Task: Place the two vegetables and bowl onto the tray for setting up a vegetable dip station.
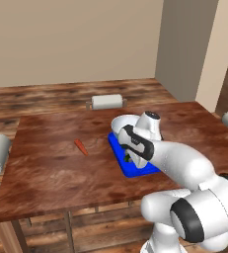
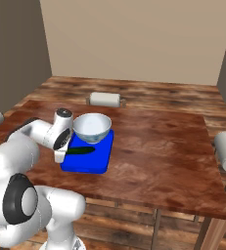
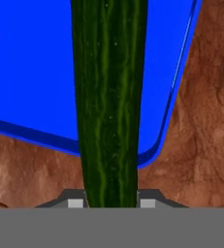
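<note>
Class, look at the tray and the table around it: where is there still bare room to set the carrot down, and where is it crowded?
The tray is crowded: the bowl fills its far end, and the cucumber, held in the claw, lies across its middle. A bare blue strip remains along the near edge. The table is free right of the tray, and around the carrot.

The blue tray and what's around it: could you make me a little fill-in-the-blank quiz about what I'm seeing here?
1. The gripper is closed on the dark green ____.
2. The pale bowl sits on the blue ____.
3. The orange carrot lies on the wooden ____, apart from the tray.
4. The vegetable not yet on the tray is the ____.

Missing words: cucumber; tray; table; carrot
</note>
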You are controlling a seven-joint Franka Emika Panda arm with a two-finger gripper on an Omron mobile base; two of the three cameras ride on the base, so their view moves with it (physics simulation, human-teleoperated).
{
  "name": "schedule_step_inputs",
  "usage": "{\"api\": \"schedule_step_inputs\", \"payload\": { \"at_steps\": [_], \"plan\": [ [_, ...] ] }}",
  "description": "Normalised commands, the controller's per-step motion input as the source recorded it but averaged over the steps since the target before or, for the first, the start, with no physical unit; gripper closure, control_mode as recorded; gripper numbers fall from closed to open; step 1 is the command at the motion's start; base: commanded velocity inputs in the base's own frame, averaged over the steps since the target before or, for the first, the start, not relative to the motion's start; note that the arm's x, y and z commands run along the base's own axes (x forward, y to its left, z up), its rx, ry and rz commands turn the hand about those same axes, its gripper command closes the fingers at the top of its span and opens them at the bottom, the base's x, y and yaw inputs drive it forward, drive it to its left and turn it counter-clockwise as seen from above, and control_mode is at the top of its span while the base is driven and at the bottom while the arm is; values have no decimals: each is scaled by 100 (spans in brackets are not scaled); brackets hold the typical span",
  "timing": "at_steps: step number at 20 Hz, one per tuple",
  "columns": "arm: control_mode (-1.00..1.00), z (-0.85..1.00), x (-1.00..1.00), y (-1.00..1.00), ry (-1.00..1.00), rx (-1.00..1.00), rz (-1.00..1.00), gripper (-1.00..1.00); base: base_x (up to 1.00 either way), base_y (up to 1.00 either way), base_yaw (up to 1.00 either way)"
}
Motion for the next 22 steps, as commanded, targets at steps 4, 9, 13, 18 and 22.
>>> {"api": "schedule_step_inputs", "payload": {
  "at_steps": [4, 9, 13, 18, 22],
  "plan": [
    [-100, -14, 19, -3, 0, 6, 0, 100, 0, 0, 0],
    [-100, -15, 15, -1, -4, 3, 0, 100, 0, 0, 0],
    [-100, -15, 12, 0, -7, 2, 0, 100, 0, 0, 0],
    [-100, -13, 10, -2, -7, 0, 0, 100, 0, 0, 0],
    [-100, -12, 8, -5, -2, 0, 0, 100, 0, 0, 0]
  ]
}}
